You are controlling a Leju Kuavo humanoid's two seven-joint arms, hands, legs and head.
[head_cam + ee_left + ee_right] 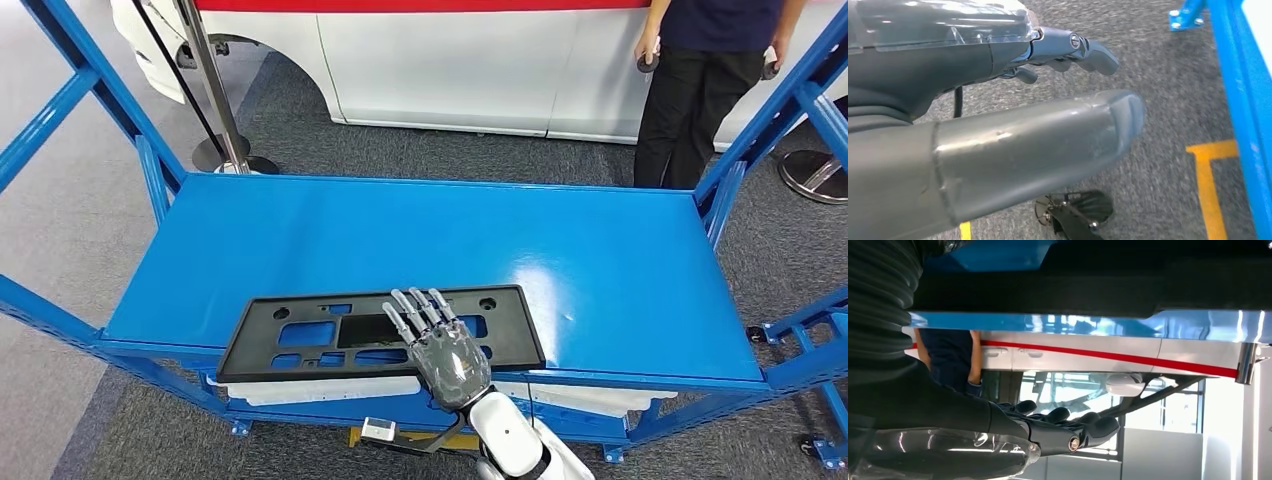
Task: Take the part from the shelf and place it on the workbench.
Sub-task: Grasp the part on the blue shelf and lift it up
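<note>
Head view: right hand (450, 360) over near edge of black part (380, 335), fingers (420, 310) straight, slightly apart, gripping nothing. Part lies on blue tabletop (600, 260), overhanging the near rim. Risk: withdrawing fingers could drag it off. Left hand (998, 125) hangs, fingers loosely apart.

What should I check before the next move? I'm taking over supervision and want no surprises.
1. Black part lies flat on the blue workbench: ok.
2. Part fully supported: not ok, its near edge reaches the bench's front edge.
3. Right hand free of the part: not ok, its extended fingers lie over it.
4. Left hand holds nothing: ok.
5. Person away from the arms: ok, standing beyond the far side.
6. Contact under the palm: cannot tell.
</note>
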